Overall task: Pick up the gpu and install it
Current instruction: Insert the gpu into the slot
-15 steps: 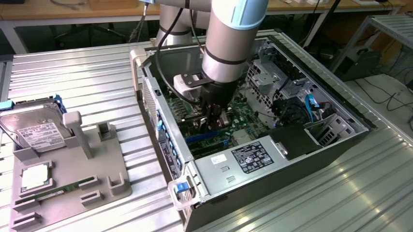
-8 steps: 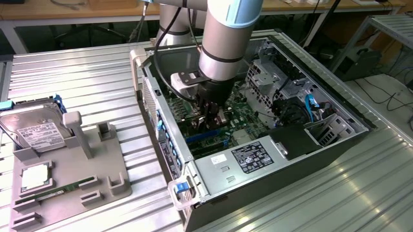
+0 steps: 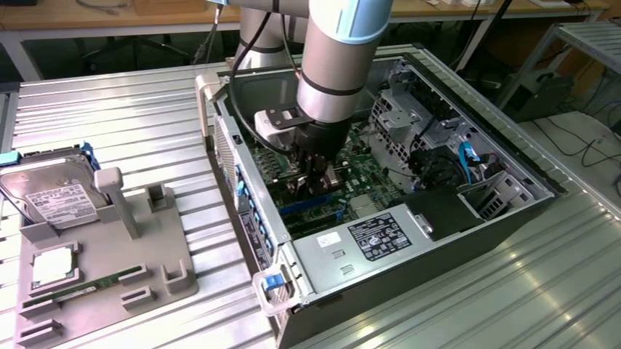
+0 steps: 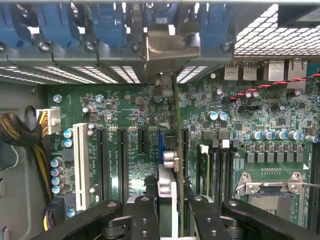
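Your gripper is down inside the open computer case, fingers pinching the gpu edge-on between them. The card stands upright just beyond the fingertips, over the motherboard slots, its metal bracket at the case's rear wall.

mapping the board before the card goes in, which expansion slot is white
The long slot beside the white power connector, outermost from the gpu held in the fingers; the other slots are dark.
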